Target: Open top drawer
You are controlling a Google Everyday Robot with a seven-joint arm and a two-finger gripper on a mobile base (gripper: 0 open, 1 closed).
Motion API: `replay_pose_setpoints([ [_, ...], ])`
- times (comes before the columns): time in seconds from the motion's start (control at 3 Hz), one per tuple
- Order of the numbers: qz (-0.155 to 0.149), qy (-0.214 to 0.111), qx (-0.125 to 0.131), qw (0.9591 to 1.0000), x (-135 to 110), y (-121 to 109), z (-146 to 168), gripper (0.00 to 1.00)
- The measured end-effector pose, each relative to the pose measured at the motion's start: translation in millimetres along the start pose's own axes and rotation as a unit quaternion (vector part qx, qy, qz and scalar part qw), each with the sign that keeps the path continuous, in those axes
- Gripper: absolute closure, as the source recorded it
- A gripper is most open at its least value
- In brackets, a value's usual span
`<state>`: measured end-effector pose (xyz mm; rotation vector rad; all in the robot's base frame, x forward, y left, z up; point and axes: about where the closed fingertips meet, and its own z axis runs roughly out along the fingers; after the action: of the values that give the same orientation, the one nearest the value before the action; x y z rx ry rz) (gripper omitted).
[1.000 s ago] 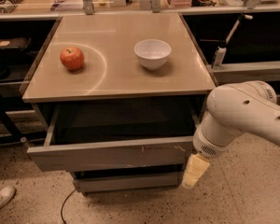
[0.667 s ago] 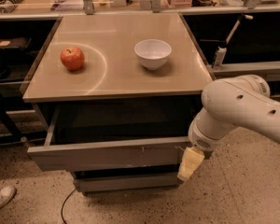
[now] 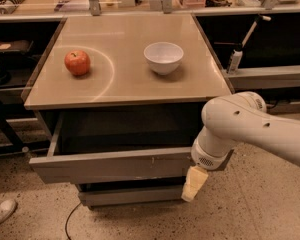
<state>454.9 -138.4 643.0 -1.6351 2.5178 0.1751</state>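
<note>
The top drawer (image 3: 110, 165) is pulled out from under the cabinet top, showing a dark grey inside. Its flat grey front has small pale scratches right of centre. My gripper (image 3: 194, 183) hangs from the white arm (image 3: 240, 129) at the drawer front's right end, its pale fingertip pointing down over the lower drawer's right edge. A narrower grey drawer front (image 3: 132, 195) shows below, slightly out.
A red apple (image 3: 77, 62) and a white bowl (image 3: 163, 57) sit on the cabinet's tan top (image 3: 125, 79). Dark shelving stands left and right. A shoe (image 3: 1, 212) is on the speckled floor at lower left, and a cable (image 3: 69, 224) lies in front.
My arm and gripper have shifted left along the drawer front, toward its right end. The drawer stays pulled out about the same amount.
</note>
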Motion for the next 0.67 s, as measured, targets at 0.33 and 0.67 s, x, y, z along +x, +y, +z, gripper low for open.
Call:
replay_pose_setpoints([
  [0.33,0.002,0.005,-0.010,0.9999,5,9,4,0.00],
  [0.67,0.012,0.009,-0.017,0.9997,13,21,-1,0.00],
])
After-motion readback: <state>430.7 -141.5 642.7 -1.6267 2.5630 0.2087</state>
